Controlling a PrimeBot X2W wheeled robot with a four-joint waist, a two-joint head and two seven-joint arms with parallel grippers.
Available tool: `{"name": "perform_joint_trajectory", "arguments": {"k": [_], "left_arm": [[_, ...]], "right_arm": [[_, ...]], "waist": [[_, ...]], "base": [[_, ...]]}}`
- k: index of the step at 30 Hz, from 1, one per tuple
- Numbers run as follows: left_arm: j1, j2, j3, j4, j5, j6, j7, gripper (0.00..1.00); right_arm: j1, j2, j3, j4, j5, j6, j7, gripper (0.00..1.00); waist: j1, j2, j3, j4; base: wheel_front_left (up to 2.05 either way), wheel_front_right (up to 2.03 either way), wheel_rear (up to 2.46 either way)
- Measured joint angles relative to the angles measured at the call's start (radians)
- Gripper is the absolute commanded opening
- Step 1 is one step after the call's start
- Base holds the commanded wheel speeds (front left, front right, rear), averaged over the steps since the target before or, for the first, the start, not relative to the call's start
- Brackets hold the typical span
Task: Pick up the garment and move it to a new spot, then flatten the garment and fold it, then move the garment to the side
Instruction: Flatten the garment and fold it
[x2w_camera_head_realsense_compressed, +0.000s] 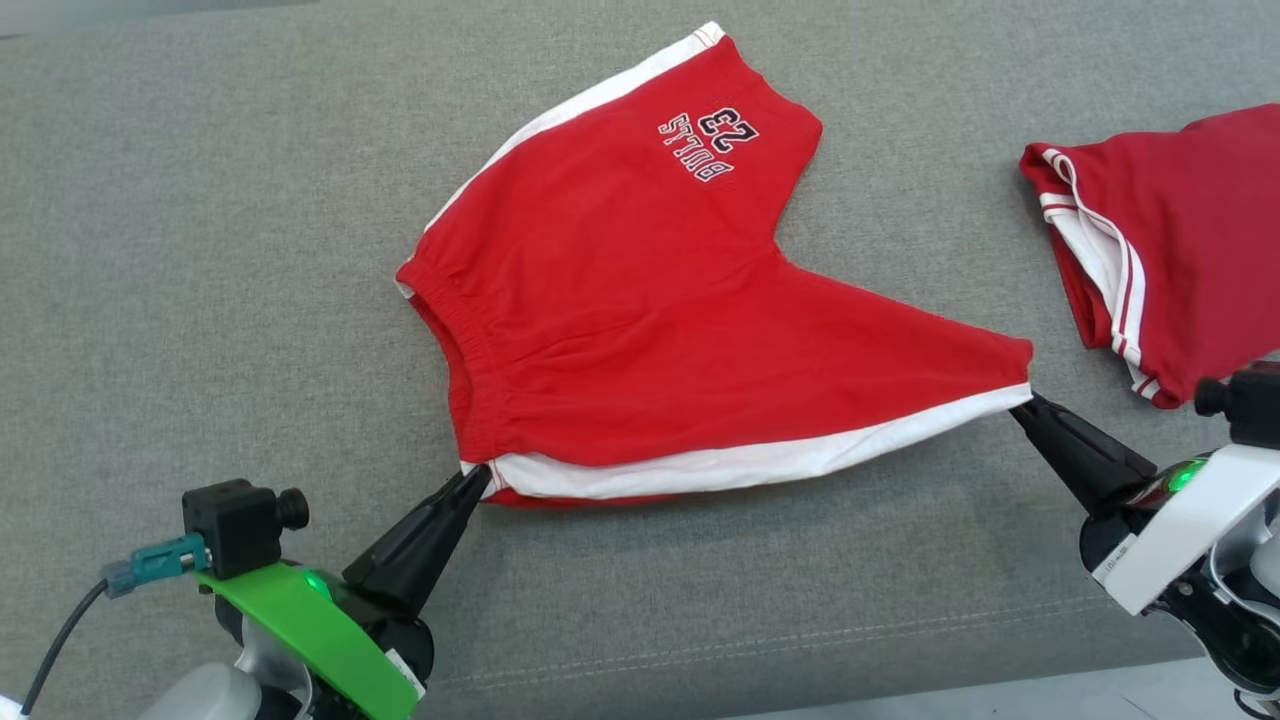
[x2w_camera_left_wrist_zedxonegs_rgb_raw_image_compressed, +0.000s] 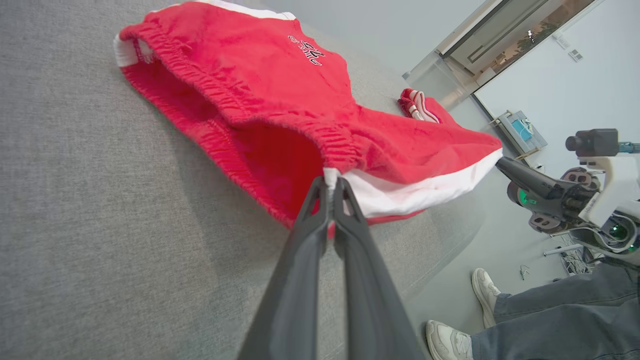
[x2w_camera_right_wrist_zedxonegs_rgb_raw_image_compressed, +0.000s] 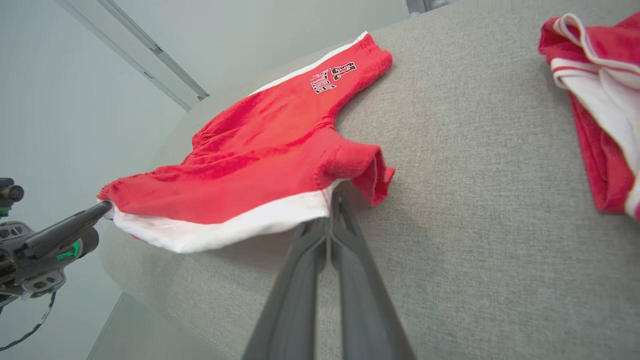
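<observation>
— How far along was it?
— The left gripper (x2w_camera_head_realsense_compressed: 478, 478) was clamped on the waistband corner and the right gripper (x2w_camera_head_realsense_compressed: 1020, 405) on the leg hem of the red shorts (x2w_camera_head_realsense_compressed: 640, 300), which lay mid gray counter (x2w_camera_head_realsense_compressed: 200, 250).
— Folded?
— Not yet; flattening, folding and setting aside seemed left.

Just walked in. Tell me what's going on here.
A two-armed robot is handling the red shorts on the grey cloth surface. Its left claw is shut on the waistband corner. Its right claw is shut on the leg-hem corner of the same near white stripe. That edge is raised a little; the rest lies spread out, not yet folded. A second red garment lies off to the right, and a person is close by.
</observation>
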Motion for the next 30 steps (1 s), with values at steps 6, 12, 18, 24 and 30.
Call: {"name": "perform_joint_trajectory", "arguments": {"k": [6, 12, 18, 24, 30], "left_arm": [[0.049, 0.036, 0.016, -0.106, -0.038, 0.002, 0.011, 0.0], [0.104, 0.076, 0.016, -0.21, -0.059, 0.023, 0.039, 0.0], [0.157, 0.107, 0.023, -0.293, -0.098, 0.053, 0.044, 0.0], [0.157, 0.123, 0.038, -0.371, -0.157, 0.062, 0.089, 0.0], [0.075, 0.168, 0.067, -0.383, -0.192, 0.084, 0.174, 0.0]], "right_arm": [[0.061, -0.073, -0.055, -0.111, 0.056, -0.002, -0.008, 0.0], [0.147, -0.16, -0.116, -0.192, 0.102, -0.03, -0.012, 0.0], [0.196, -0.206, -0.141, -0.27, 0.122, -0.047, -0.015, 0.0], [0.168, -0.257, -0.161, -0.316, 0.126, -0.043, -0.005, 0.0], [0.016, -0.288, -0.214, -0.331, 0.156, -0.028, 0.087, 0.0]], "waist": [[0.0, 0.0, -0.026, -0.016], [0.0, 0.0, -0.038, -0.031], [0.0, 0.0, -0.019, -0.033], [0.0, 0.0, 0.022, -0.029], [0.0, 0.0, 0.088, -0.017]], "base": [[0.0, 0.0, 0.0], [0.0, 0.0, 0.0], [0.0, 0.0, 0.0], [0.0, 0.0, 0.0], [0.0, 0.0, 0.0]]}}
